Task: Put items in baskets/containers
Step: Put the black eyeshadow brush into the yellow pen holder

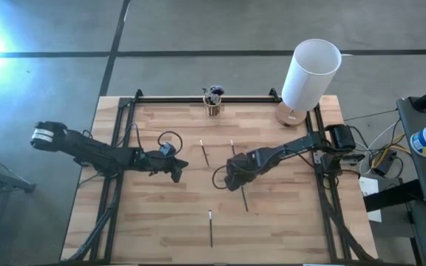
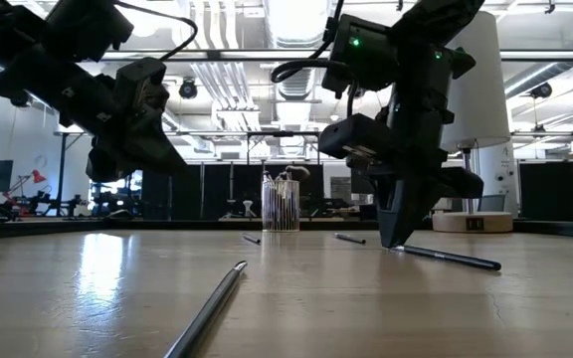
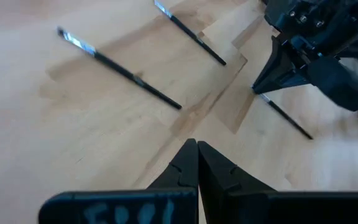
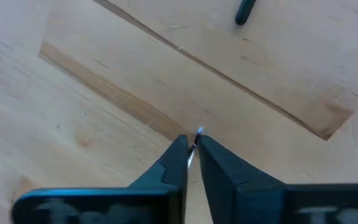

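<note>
Right wrist view showed the right gripper (image 4: 192, 152) with its jaws nearly closed, pinching the shiny end of a brush (image 4: 197, 138) against the table (image 4: 92, 93). Low view had its fingertips down on the wood, the brush (image 2: 444, 258) trailing out flat. Mid-table, the left gripper (image 3: 197, 163) hovered with jaws pressed together, empty. At the far edge, the cup (image 1: 213, 103) held brushes; three others lay loose.

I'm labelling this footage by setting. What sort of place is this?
Probably a robotics lab or workshop: a wooden table on a black frame, exposed ceiling ducts, and workbenches cluttered with equipment behind.
</note>
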Tool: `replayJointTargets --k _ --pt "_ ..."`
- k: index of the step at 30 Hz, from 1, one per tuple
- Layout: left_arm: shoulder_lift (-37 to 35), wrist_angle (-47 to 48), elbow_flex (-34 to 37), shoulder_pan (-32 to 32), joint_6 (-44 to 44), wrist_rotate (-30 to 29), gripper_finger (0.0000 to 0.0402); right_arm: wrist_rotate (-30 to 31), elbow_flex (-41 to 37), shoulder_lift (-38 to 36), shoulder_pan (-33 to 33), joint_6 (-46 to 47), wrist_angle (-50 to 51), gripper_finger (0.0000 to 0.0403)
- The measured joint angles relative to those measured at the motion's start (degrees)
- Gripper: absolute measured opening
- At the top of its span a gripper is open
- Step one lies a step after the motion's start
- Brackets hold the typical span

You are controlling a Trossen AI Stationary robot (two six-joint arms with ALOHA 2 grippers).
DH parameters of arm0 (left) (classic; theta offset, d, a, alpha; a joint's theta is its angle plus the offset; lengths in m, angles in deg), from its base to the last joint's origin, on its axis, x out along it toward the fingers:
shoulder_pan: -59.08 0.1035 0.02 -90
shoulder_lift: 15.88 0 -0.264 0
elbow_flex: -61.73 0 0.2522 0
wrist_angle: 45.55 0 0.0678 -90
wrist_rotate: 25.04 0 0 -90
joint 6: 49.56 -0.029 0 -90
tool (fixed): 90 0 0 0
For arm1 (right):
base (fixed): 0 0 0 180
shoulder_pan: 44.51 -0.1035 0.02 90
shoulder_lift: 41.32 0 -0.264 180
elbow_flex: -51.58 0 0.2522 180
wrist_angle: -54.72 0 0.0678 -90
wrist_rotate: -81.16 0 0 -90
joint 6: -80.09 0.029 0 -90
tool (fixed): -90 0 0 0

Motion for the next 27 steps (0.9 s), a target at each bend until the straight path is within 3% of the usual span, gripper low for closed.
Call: replayJointTargets --k 9,20,27 --pt "0.06 -4.98 0.02 1.73 6.54 4.25 0.0006 2.40 -0.71 -2.40 -0.09 -4.72 -8.76 0.0008" --pt "0.04 -20.52 0.02 1.86 7.95 5.77 0.0098 9.31 -7.21 -11.02 -0.20 -6.57 -35.88 0.0008" --pt "0.04 -30.64 0.01 1.98 3.74 8.30 0.0114 15.27 -7.75 -16.04 0.06 -12.79 -47.25 0.0008"
